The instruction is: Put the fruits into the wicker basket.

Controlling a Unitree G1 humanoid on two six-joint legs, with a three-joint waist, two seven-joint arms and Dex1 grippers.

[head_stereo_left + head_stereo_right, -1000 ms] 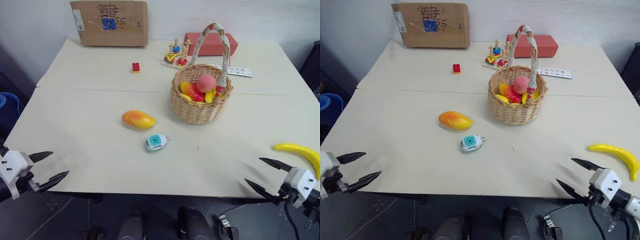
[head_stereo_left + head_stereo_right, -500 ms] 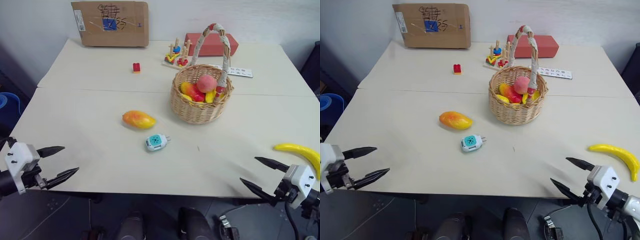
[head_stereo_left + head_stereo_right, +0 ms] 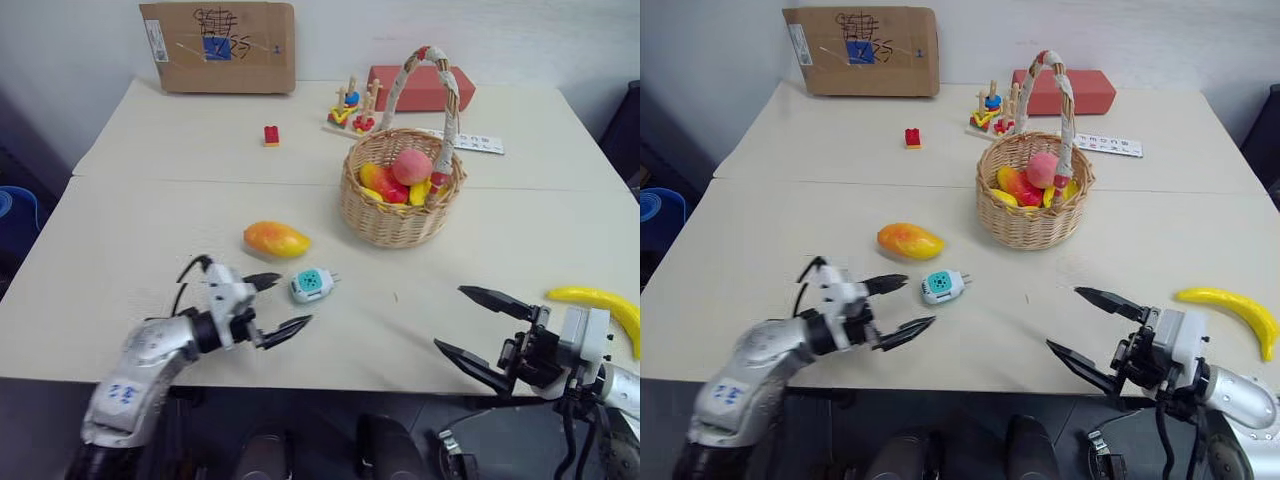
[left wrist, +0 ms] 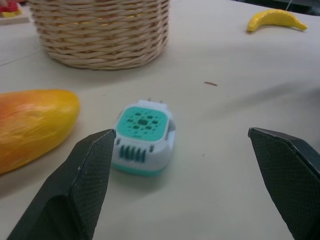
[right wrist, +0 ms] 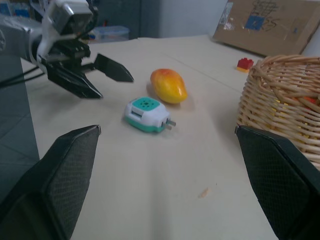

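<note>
An orange-yellow mango (image 3: pixel 276 239) lies left of the wicker basket (image 3: pixel 395 222), which holds a pink peach (image 3: pixel 412 166) and smaller red and yellow fruits. A yellow banana (image 3: pixel 600 305) rests at the table's right edge. My left gripper (image 3: pixel 296 299) is open and empty over the table, just short of a white-and-teal gadget (image 3: pixel 312 284), with the mango (image 4: pixel 30 127) beside it. My right gripper (image 3: pixel 448 317) is open and empty near the front edge, left of the banana. In the right wrist view the left gripper (image 5: pixel 117 87) points toward the gadget (image 5: pixel 145 114).
At the back of the table are a small red block (image 3: pixel 271 134), a cardboard sheet (image 3: pixel 218 47) against the wall, a wooden stacking toy (image 3: pixel 353 108), a red box (image 3: pixel 420 88) and a white strip (image 3: pixel 475 143). A seam crosses the table behind the mango.
My left gripper has swung in from the front left corner to just beside the gadget. My right gripper has moved left and slightly up. Both stayed open; the fruits have not moved.
</note>
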